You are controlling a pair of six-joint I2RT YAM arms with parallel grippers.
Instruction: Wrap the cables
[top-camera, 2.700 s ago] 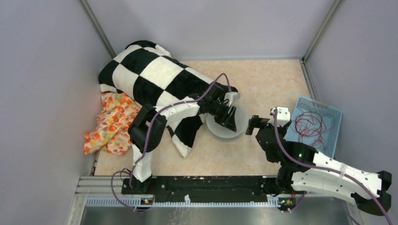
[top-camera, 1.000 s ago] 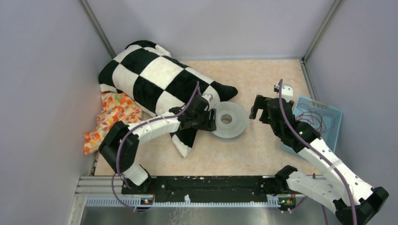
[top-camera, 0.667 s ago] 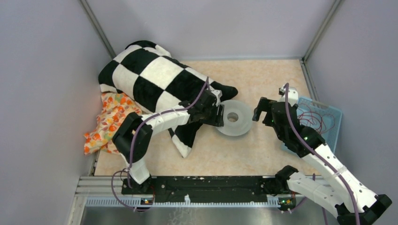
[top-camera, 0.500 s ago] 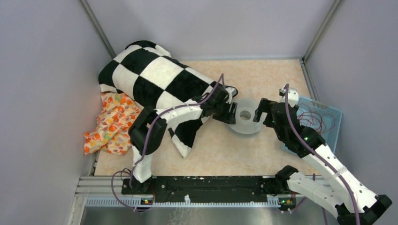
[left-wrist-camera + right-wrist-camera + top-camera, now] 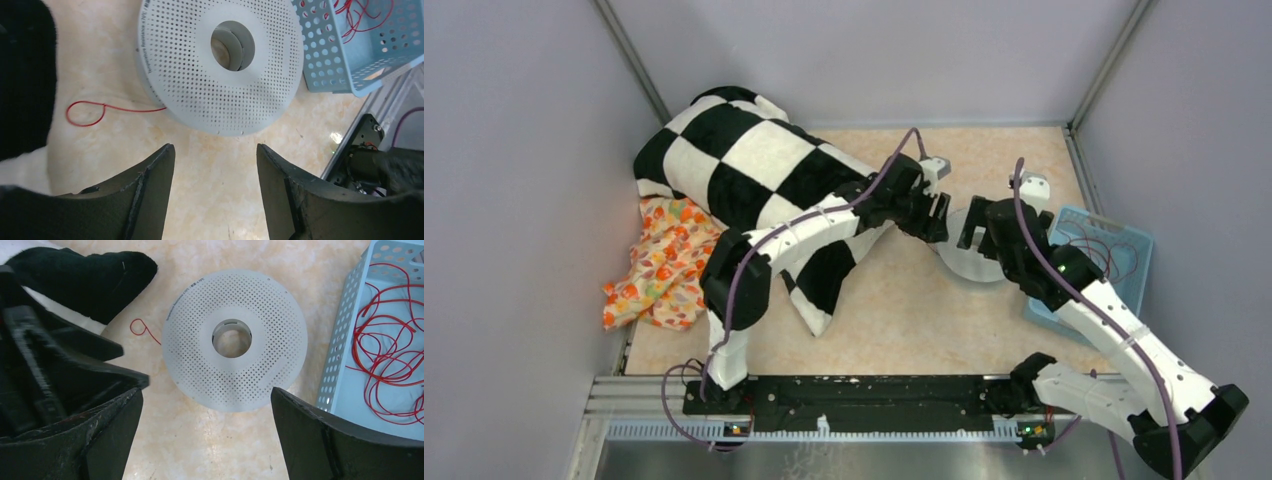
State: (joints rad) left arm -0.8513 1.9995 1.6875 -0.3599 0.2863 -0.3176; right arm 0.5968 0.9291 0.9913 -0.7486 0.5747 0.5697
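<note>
Left gripper (image 5: 215,150) and right gripper (image 5: 206,390) hover, spread apart, over the spool (image 5: 260,365); neither holds the loose cable (image 5: 132,108) end.

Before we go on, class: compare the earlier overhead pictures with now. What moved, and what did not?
The white spool slid right, toward the blue basket. The left gripper followed it, arm stretching out, and is open, holding nothing. The right gripper, also open, now hangs over the spool. The cables in the basket, the checkered blanket and the floral cloth stayed put.
</note>
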